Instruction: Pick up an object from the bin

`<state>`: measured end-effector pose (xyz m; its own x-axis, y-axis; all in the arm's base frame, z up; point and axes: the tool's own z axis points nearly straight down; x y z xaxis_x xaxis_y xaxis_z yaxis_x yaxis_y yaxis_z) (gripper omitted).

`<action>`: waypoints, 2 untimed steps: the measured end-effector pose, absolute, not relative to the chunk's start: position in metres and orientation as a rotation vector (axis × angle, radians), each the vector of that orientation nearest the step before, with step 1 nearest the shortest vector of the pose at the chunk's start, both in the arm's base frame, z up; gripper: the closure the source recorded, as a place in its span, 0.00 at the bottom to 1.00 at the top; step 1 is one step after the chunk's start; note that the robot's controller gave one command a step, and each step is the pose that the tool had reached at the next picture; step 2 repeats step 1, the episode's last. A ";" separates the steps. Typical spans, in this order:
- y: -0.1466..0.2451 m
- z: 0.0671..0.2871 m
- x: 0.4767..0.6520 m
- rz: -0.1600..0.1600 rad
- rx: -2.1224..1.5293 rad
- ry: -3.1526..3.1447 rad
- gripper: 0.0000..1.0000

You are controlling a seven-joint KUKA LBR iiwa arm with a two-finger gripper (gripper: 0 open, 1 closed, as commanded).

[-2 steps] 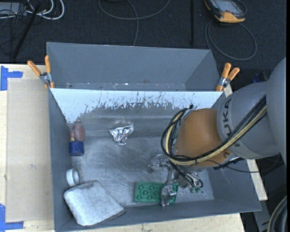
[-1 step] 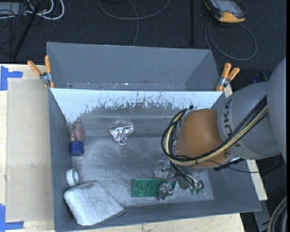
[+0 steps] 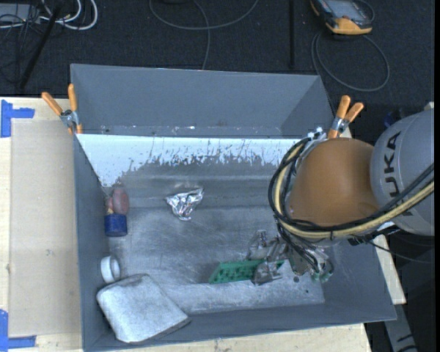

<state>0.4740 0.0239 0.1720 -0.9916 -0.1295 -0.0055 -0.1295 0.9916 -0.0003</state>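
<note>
Gripper [image 3: 268, 261] at flat green board [image 3: 229, 272]

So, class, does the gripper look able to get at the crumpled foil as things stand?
Probably yes. The foil lies alone, with nothing on or against it. The gripper is down by the green piece, and only bare bin floor lies between them.

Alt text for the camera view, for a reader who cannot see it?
The arm's end effector sits low in the grey bin, at the right end of a flat green piece. Crumpled foil lies mid-bin; a pink-and-blue item, a white cap and a pale grey pad lie along the left side.
</note>
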 end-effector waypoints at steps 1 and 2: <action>0.038 0.237 0.483 0.001 -0.172 3.130 1.00; 0.038 0.237 0.483 0.001 -0.172 3.130 1.00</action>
